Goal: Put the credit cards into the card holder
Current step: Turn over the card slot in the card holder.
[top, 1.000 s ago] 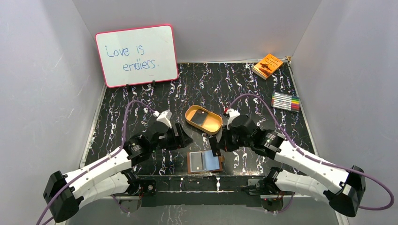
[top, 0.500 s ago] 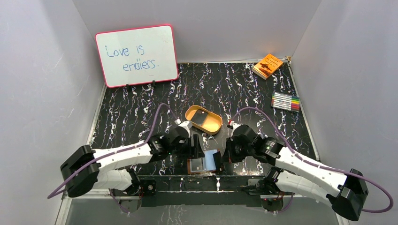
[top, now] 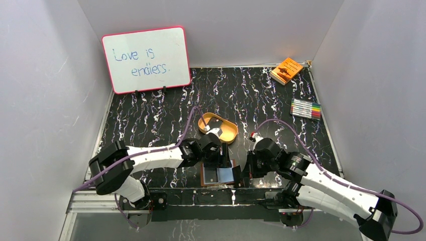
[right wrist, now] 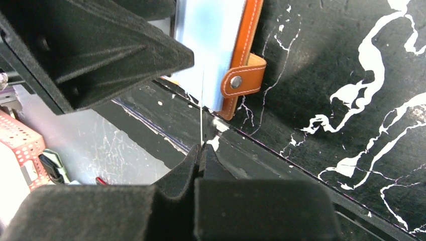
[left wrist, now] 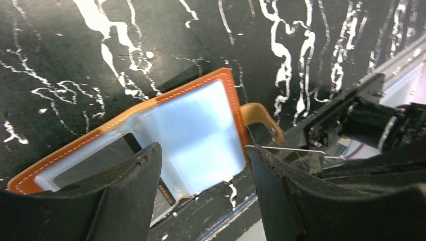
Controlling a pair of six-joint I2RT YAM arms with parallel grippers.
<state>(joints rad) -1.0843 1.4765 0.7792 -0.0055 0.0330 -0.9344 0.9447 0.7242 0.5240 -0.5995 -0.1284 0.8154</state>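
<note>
Directly below the left jaws, card holder (left wrist: 191, 125).

The white rectangular board with a pink frame (top: 146, 59), standing well beyond the left gripper (top: 221, 161) and off to its left, bears blue handwriting: "Love is" above a word like "endiers." Print on the small orange booklet (top: 286, 70), far off to that gripper's right, is too small to read.

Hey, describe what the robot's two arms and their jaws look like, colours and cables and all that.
Both the left arm and right arm have white tubular links joined by black rounded joints, with a purple cable looping along each. The jaws are matte black, blocky and wedge-shaped, with a rough textured surface.
</note>
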